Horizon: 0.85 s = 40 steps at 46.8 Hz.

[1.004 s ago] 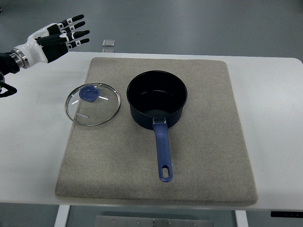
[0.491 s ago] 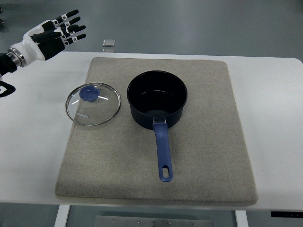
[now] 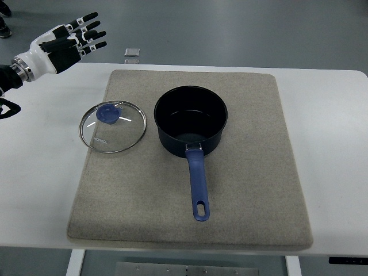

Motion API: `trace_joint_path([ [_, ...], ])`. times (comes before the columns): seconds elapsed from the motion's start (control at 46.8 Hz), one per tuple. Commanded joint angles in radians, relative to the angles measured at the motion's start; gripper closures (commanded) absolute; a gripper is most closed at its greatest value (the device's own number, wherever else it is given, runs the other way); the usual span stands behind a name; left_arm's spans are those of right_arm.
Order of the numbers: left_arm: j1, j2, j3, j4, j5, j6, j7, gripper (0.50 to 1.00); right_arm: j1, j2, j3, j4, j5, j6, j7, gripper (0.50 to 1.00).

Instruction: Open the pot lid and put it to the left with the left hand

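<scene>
A dark blue pot [image 3: 191,119] with a long blue handle [image 3: 198,184] stands uncovered on a grey mat [image 3: 253,190]. Its glass lid [image 3: 112,126], with a blue knob [image 3: 107,114], lies flat on the mat's left edge, just left of the pot. My left hand [image 3: 69,41] is at the far upper left, above the table's back edge and well away from the lid. Its fingers are spread and hold nothing. My right hand does not show.
The mat lies on a white table [image 3: 333,144]. A small clear square object [image 3: 131,52] sits on the floor beyond the table's back edge. A dark part of the robot [image 3: 6,107] shows at the left edge.
My left hand has stayed at the upper left, away from the lid. The lid and pot have not moved.
</scene>
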Motion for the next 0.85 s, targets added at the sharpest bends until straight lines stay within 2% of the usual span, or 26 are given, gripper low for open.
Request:
trace_joint_path([
  [0.0, -0.001, 0.000, 0.000, 0.000, 0.000, 0.000, -0.002, 0.510, 0.000, 0.000, 0.000, 0.000, 0.000, 0.000, 0.000, 0.585],
  [0.833, -0.002, 0.000, -0.003, 0.002, 0.002, 0.000, -0.002, 0.510, -0.004, 0.000, -0.006, 0.003, -0.003, 0.001, 0.000, 0.585],
])
